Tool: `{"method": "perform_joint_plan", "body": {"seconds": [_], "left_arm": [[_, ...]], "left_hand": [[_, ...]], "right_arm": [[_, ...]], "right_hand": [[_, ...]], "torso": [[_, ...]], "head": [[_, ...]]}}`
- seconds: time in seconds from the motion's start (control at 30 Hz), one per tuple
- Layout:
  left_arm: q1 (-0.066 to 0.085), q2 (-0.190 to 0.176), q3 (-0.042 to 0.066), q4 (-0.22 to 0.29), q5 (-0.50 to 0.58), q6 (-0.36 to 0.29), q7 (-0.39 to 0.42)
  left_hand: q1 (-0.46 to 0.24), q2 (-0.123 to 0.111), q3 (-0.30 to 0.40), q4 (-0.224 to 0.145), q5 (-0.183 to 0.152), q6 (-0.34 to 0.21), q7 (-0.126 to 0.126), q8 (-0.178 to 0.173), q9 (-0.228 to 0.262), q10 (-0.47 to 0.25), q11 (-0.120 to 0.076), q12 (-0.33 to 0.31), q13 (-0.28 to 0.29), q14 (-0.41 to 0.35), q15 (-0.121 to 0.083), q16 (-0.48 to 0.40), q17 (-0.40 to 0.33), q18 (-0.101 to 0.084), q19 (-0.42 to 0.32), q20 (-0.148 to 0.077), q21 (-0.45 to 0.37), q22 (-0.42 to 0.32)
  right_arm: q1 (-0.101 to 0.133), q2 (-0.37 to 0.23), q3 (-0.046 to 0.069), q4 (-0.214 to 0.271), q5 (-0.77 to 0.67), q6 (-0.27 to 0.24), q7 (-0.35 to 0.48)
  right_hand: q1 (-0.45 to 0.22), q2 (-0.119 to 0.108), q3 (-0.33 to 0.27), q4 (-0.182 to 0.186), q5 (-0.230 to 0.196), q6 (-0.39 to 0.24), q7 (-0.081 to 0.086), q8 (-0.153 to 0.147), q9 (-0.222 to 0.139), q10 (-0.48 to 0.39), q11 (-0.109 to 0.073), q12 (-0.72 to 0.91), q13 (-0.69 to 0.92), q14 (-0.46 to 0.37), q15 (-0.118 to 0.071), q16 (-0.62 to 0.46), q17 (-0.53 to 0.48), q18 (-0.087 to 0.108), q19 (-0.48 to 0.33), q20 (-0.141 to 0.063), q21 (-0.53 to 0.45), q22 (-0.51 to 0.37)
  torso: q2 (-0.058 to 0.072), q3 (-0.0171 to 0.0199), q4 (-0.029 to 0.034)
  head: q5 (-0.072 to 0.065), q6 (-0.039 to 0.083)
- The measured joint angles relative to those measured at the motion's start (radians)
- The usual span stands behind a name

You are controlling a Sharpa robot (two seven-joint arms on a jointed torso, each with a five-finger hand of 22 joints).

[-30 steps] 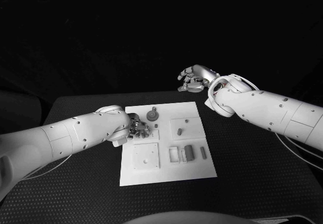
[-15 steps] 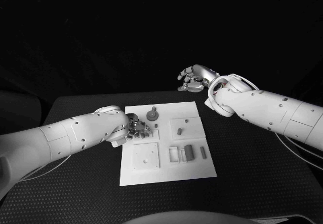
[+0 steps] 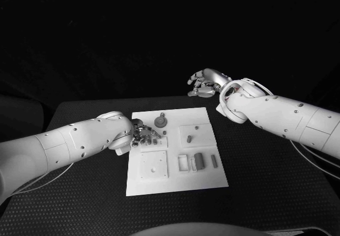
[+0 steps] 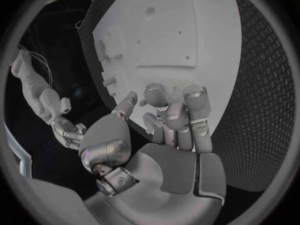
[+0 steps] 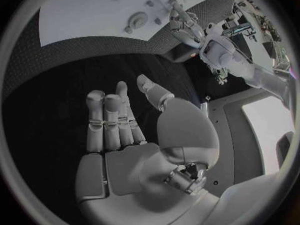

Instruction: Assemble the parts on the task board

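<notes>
The white task board [image 3: 177,172] lies in the middle of the black table. My left hand [image 3: 145,135] rests over its far-left part, fingers curled down onto the board [image 4: 187,30]. In the left wrist view, I cannot tell whether the bent fingers [image 4: 169,110] hold anything. A round grey part [image 3: 161,120] stands just beyond that hand, also seen as a round part [image 5: 136,20] from the right wrist. A small peg part [image 3: 189,138] stands right of it. My right hand [image 3: 205,82] hangs high past the board's far edge, fingers [image 5: 109,120] partly bent and holding nothing.
Narrow grey parts [image 3: 198,160] sit in slots on the board's right side, beside a square plate section [image 3: 153,164] with a hole. Black table surface [image 3: 269,182] surrounds the board on all sides.
My left hand's fingers have shifted slightly on the far-left part of the board. The right hand has stayed still.
</notes>
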Motion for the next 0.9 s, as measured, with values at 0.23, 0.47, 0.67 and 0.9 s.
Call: {"method": "perform_joint_plan", "body": {"seconds": [0.23,0.47,0.67,0.9], "left_arm": [[0.011,-0.066,0.058,0.081,0.06,-0.066,0.077],[0.028,-0.117,0.082,0.107,0.156,-0.176,0.237],[0.035,-0.125,0.084,0.046,0.176,-0.264,0.345],[0.034,-0.102,0.078,-0.041,-0.053,-0.295,0.423]], "left_hand": [[0.042,0.098,0.005,-0.076,0.0,0.0,0.0,-0.065,-0.005,-0.006,-0.002,-0.061,-0.045,-0.092,0.018,-0.073,-0.051,0.0,-0.083,-0.004,-0.057,-0.007],[0.354,0.12,0.147,-0.091,0.0,-0.141,0.102,-0.199,-0.103,-0.128,0.077,-0.197,-0.139,-0.238,0.111,-0.227,-0.147,-0.01,-0.237,0.054,-0.201,-0.078],[0.493,0.055,0.164,-0.094,0.0,-0.184,0.142,-0.254,-0.209,-0.173,0.123,-0.417,-0.273,-0.24,0.167,-0.287,-0.183,-0.015,-0.247,0.103,-0.264,-0.124],[0.533,-0.008,0.099,-0.096,0.0,-0.22,0.149,-0.286,-0.268,-0.219,0.147,-0.545,-0.344,-0.216,0.194,-0.282,-0.178,-0.007,-0.22,0.132,-0.265,-0.123]], "right_arm": [[0.0,-0.016,0.0,-0.009,0.005,0.0,0.001],[0.0,-0.022,0.0,-0.015,0.012,0.0,0.001],[0.0,-0.025,0.0,-0.016,0.014,0.0,0.003],[0.0,-0.022,0.0,-0.021,0.016,0.0,0.004]], "right_hand": [[0.0,0.0,0.0,0.0,0.0,0.0,0.0,0.0,0.0,0.0,0.0,0.0,0.0,0.0,0.0,0.0,0.0,0.0,0.0,0.0,0.0,0.0],[0.0,0.0,0.0,0.0,0.0,0.0,0.0,0.0,0.0,0.0,0.0,0.0,0.001,0.0,0.0,0.0,0.0,0.0,0.0,0.0,0.0,0.0],[0.0,0.0,0.0,0.0,0.0,0.0,0.0,0.0,0.0,0.0,0.0,0.0,0.001,0.0,0.0,0.0,0.0,0.0,0.0,0.0,0.0,0.0],[0.0,0.0,0.0,0.0,0.0,0.0,0.0,0.0,0.0,0.0,0.0,0.0,0.001,0.0,0.0,0.0,0.0,0.0,0.0,0.0,0.0,0.0]], "torso": [[-0.002,-0.0001,0.0036],[-0.003,-0.0009,0.0079],[-0.003,-0.0001,0.0065],[-0.003,-0.0001,0.0062]], "head": [[0.002,0.009],[0.004,0.014],[0.005,0.017],[0.008,0.019]]}}
